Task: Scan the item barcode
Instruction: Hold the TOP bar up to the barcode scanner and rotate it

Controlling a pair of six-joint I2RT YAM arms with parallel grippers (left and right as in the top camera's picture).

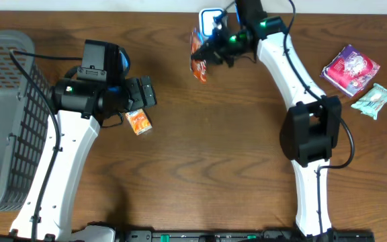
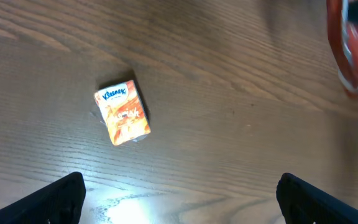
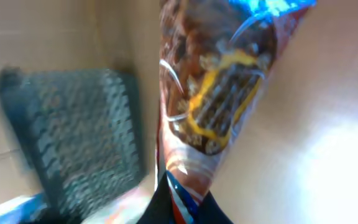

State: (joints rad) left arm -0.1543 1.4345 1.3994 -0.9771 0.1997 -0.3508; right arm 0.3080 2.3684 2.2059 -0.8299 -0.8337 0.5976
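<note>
My right gripper is shut on the bottom edge of a red-brown snack bag and holds it above the table at the back centre. In the right wrist view the bag hangs straight out from my closed right gripper. An orange Kleenex pack lies flat on the table at left centre. My left gripper hovers just behind it, open and empty. In the left wrist view the pack lies ahead of my left gripper and left of centre, with the fingers spread wide.
A grey mesh basket fills the left edge and also shows blurred in the right wrist view. A white and blue device sits at the back edge behind the bag. A pink packet and a pale green packet lie at the right.
</note>
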